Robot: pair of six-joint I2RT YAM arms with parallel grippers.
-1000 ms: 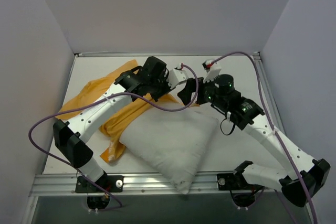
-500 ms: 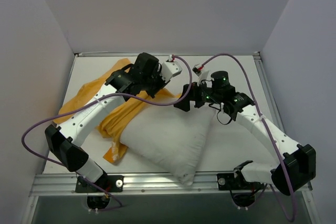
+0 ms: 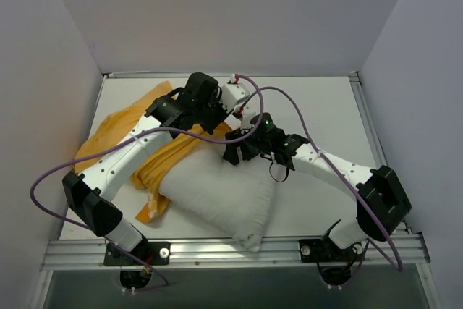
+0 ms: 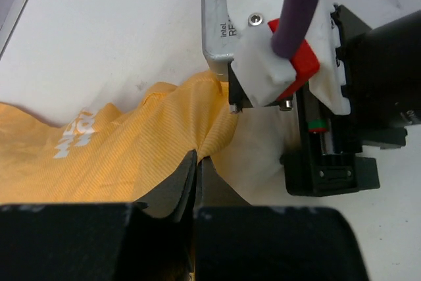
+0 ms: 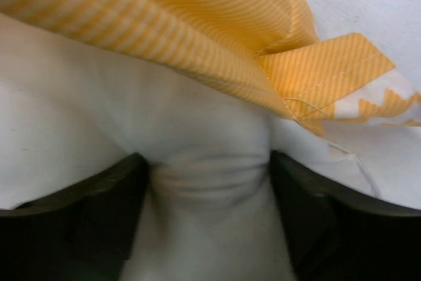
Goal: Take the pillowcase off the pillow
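The orange-yellow pillowcase (image 3: 116,124) lies bunched on the left of the table, still over the white pillow's (image 3: 217,193) far left end. My left gripper (image 3: 217,122) is shut on the pillowcase's hem (image 4: 217,129) at the pillow's far edge; in the left wrist view the left gripper (image 4: 197,157) pinches a peak of striped fabric. My right gripper (image 3: 233,153) presses down on the pillow's far edge right beside it. In the right wrist view the right gripper (image 5: 209,179) straddles a creased bulge of pillow (image 5: 197,129) that touches both fingers, with pillowcase (image 5: 197,24) folds above it.
The white table (image 3: 325,106) is walled by grey panels at the left, back and right. The pillow's near corner reaches the metal rail (image 3: 217,251) at the front edge. Purple cables (image 3: 72,164) loop off both arms.
My right arm has swung left and down onto the pillow's far edge, and its jaws have started to narrow on the pillow. My left gripper has pulled the hem slightly back and left.
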